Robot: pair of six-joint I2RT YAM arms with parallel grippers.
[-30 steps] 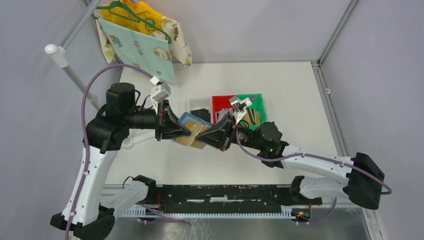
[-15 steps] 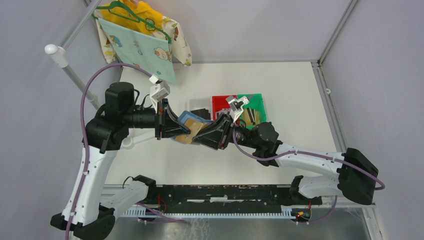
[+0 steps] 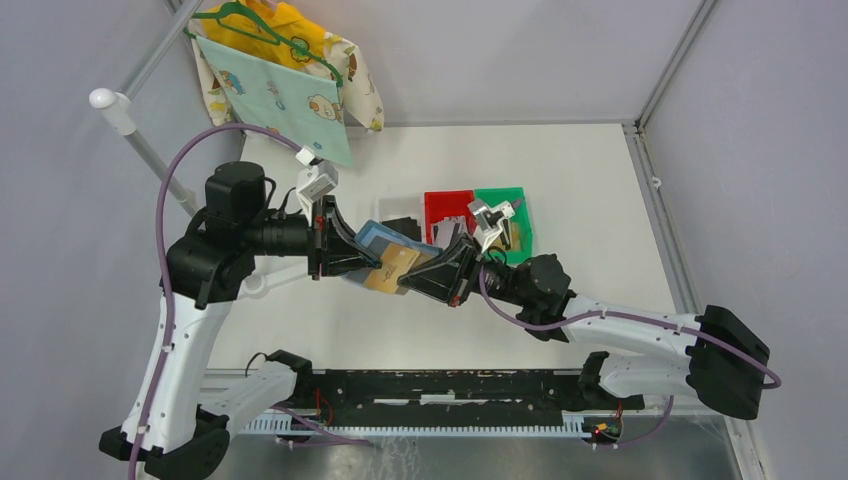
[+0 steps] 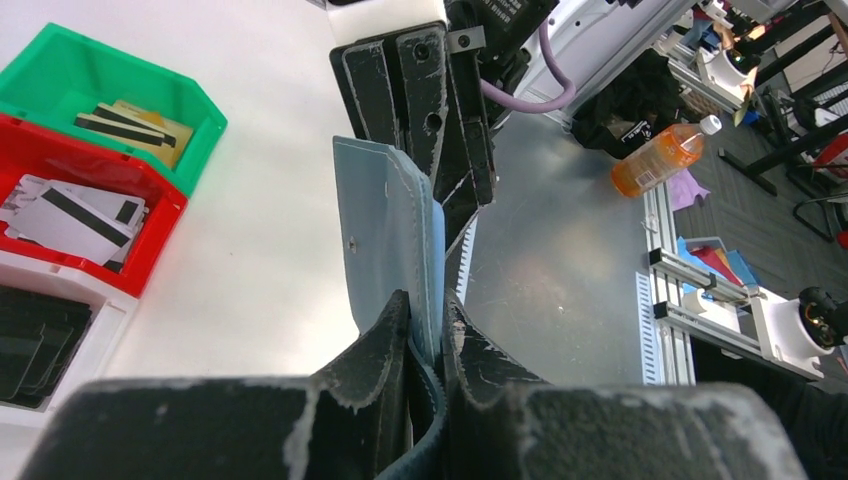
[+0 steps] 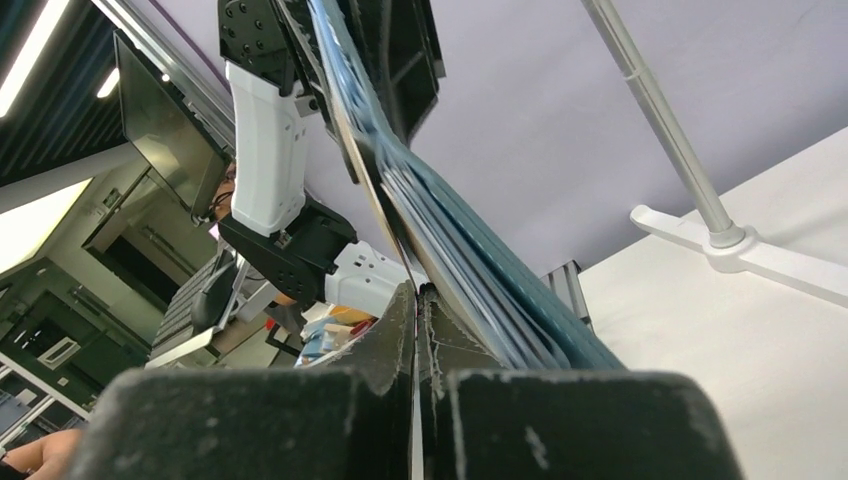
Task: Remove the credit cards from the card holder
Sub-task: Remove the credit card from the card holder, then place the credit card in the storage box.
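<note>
White table, with left arm and right arm reaching in from the near edge and meeting in the air over its middle. Behind them is a row of three bins: white bin, red bin, green bin. Each has credit cards lying flat in it: black ones in white, white-grey striped in red, gold and black in green. Card holder is off the table, held up between the two grippers just in front of the bins, slate-blue outside, with a gold card partly out of it showing from above. Left gripper is nearly closed, clamped on one edge of the holder, with a blue leaf standing up between its pads. Right gripper is pinched fully together at the opposite edge, by the gold card; can't tell if a card or just a flap is between its pads. Handling, my read: the holder is light, soft and floppy, and its leaves bow in the right wrist view, so it will likely twist if clamped on one side only. Best grip is near the spine or a stitched edge, off the pockets. Cards look thin, stiff and slick and probably sit snug. Take the exposed short edge with the tips and pull straight along the slot; a shallow pinch may slip.
</note>
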